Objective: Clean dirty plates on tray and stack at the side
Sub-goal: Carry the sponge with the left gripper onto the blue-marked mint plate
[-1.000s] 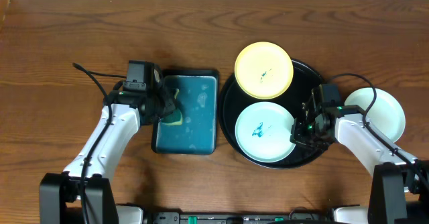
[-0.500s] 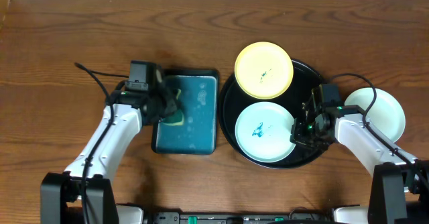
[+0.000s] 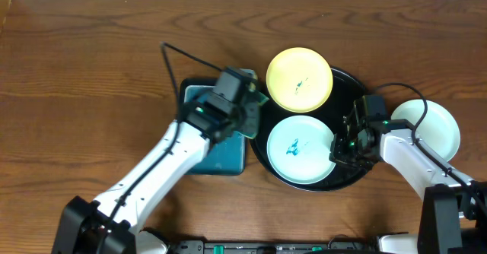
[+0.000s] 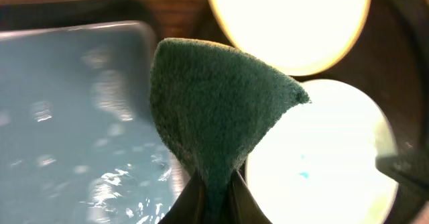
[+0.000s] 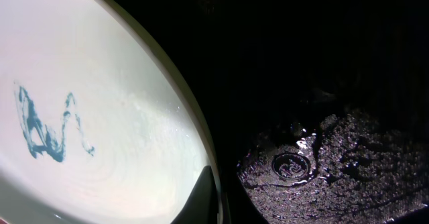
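The left gripper (image 4: 213,198) clamps a fuzzy, folded green pad (image 4: 214,110); the right gripper (image 5: 212,200), closed, sits at the rim of the glossy smeared plate (image 5: 100,117).

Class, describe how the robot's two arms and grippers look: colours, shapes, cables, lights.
Both arms are white links with black joints. A thin black cable loops off the left arm, another off the right arm. A green light glows near each wrist. The gripper fingers are dark and narrow.
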Controlling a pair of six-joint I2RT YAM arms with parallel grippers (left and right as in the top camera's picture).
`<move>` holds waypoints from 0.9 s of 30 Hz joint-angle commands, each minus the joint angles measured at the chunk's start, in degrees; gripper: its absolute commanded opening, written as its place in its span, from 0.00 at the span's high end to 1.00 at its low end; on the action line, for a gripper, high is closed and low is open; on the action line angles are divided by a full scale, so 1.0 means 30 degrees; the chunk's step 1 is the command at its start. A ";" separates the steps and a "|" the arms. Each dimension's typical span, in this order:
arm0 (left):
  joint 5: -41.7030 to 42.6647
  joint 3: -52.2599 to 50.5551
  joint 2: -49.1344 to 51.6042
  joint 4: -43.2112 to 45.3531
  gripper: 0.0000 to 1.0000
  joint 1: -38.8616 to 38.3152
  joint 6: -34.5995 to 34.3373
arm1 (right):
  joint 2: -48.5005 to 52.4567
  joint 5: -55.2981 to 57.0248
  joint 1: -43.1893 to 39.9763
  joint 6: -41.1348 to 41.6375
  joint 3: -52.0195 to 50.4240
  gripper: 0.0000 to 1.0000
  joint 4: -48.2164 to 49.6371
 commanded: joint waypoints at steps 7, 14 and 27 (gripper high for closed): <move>0.0925 0.4401 0.3832 -0.2397 0.93 -0.2885 0.1530 | -0.0087 0.0554 0.0168 0.0182 -0.0124 0.99 0.0175; 0.1268 0.6025 0.6229 -0.2397 0.93 -0.4663 0.2259 | -0.0087 0.0561 0.0168 0.0175 -0.0124 0.99 0.0175; 0.1260 0.6025 0.9041 -0.1902 0.93 -0.6273 0.2244 | -0.0087 0.0627 0.0168 0.0168 -0.0131 0.99 0.0182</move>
